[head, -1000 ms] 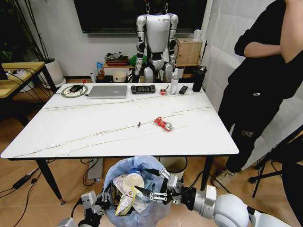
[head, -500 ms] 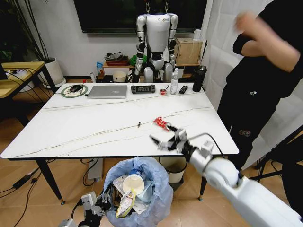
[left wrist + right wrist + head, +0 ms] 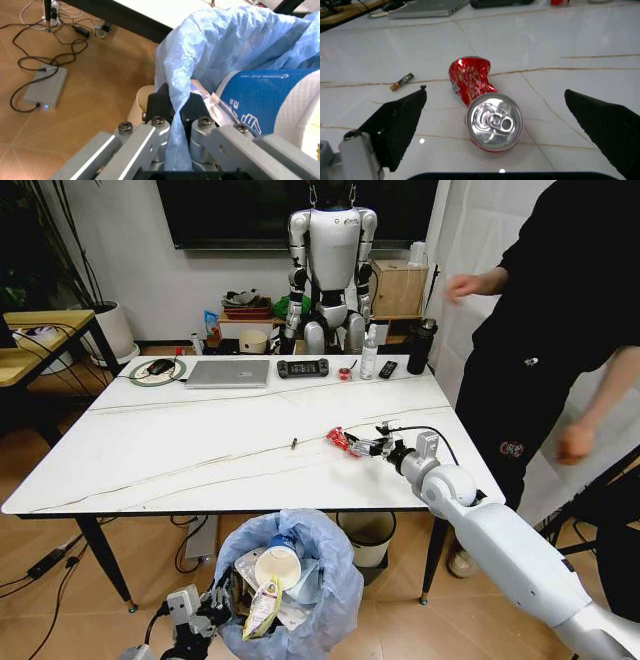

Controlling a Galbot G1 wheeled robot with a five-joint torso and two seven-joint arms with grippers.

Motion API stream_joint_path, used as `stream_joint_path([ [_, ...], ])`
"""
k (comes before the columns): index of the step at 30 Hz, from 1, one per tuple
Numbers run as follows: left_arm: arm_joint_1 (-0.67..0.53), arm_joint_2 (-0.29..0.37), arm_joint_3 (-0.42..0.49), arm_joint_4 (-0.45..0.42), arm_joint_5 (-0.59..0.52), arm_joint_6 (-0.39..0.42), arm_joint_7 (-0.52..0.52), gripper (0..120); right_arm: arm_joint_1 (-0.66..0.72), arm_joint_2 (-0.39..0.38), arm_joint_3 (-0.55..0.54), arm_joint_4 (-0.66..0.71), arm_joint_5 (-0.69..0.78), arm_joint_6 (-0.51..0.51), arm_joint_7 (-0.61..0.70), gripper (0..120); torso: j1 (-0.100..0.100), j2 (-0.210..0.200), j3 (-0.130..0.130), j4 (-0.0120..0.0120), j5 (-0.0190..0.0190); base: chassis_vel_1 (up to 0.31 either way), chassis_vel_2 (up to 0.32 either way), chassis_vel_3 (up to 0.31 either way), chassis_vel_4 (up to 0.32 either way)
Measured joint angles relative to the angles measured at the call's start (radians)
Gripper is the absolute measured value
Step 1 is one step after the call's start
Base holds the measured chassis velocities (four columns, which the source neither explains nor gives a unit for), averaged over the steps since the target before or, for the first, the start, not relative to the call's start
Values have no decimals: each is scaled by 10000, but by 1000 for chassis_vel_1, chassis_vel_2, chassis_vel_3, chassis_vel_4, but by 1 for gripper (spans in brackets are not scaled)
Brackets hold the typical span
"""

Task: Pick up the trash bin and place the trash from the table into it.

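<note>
Spreading my right gripper (image 3: 495,123) wide around the crushed red can (image 3: 482,101) on the marble table (image 3: 200,450), nothing gripped yet. A small battery (image 3: 402,81) lies at ten o'clock. My left gripper (image 3: 175,112) pinches the nearly full trash bin (image 3: 335,580).

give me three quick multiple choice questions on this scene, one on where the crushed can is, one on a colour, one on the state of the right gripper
1. Where does the crushed can lie?
A. on the table
B. in the trash bin
C. on the floor

2. What colour is the bag lining the trash bin?
A. black
B. light blue
C. white

3. How is the right gripper?
A. shut on the can
B. shut on a cup
C. open, fingers either side of the can

Answers:
1. A, the can rests on the white marble top.
2. B, crinkly light-blue plastic bulges over the rim, where the left gripper pinches it.
3. C, in the right wrist view both fingers stand apart from the can.
</note>
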Motion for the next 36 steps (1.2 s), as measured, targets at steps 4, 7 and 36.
stream_joint_path([
  [4, -31, -5, -13, 46, -17, 0, 0, 0, 128, 170, -110, -349, -21, -38, -89, 100, 0, 0, 0, 0, -1, 0, 0, 0, 0],
  [7, -38, -6, -14, 65, -22, 1, 1, 0, 219, 294, -181, -549, -65, -36, -141, 100, 0, 0, 0, 0, 0, 0, 0, 0, 0],
  [36, -20, 62, -95, 119, -106, -13, 0, 0, 471, 661, -413, -1421, -455, 182, -476, 49, -2, 0, -1, 0, 0, 0, 0, 0, 0],
])
